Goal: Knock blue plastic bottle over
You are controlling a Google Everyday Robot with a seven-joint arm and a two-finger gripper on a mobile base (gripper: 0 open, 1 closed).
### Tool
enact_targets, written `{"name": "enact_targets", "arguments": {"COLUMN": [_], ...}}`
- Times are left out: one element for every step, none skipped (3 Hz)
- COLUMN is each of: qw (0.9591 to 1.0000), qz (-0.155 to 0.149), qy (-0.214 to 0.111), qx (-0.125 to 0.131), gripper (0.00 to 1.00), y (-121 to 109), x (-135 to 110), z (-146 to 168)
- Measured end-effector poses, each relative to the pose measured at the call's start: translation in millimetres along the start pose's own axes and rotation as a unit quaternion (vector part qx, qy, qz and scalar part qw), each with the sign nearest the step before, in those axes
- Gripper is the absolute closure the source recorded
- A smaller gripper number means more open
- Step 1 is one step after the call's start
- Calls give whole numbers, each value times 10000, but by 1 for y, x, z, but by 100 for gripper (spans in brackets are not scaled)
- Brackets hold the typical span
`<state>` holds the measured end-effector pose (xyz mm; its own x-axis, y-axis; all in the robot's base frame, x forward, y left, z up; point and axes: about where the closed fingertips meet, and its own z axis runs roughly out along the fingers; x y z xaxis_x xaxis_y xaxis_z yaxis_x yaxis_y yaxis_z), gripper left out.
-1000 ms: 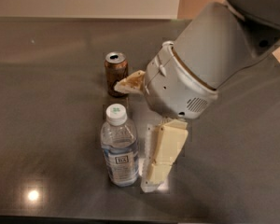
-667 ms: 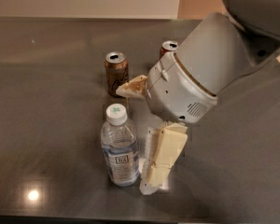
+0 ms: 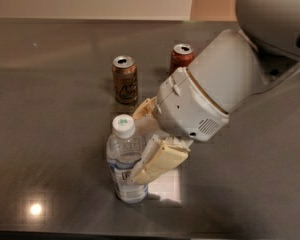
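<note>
My end effector [image 3: 138,145] low over dark grey table [image 3: 50,134], cream fingers spread, grasping nothing; near finger touching right side of small clear plastic bottle with white cap and pale blue label [image 3: 123,160], standing at table front. Step, I judge: contact made for push. Next: sideways shove high on bottle, toward left, to topple it

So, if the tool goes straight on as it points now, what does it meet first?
The blue plastic bottle, standing upright. The open tool points down-left at it, one finger overlapping its label; it may already touch, depth is unclear.
</note>
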<state>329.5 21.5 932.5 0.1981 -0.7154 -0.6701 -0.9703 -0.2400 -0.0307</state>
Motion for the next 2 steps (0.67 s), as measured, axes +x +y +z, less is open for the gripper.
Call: {"name": "enact_targets", "arguments": {"qw": [9999, 9999], "qz": [48, 72], "qy": [-124, -87], "qx": [-97, -43], "gripper": [65, 88], "y": [4, 5], "x": [-3, -10], "z": [3, -11]}}
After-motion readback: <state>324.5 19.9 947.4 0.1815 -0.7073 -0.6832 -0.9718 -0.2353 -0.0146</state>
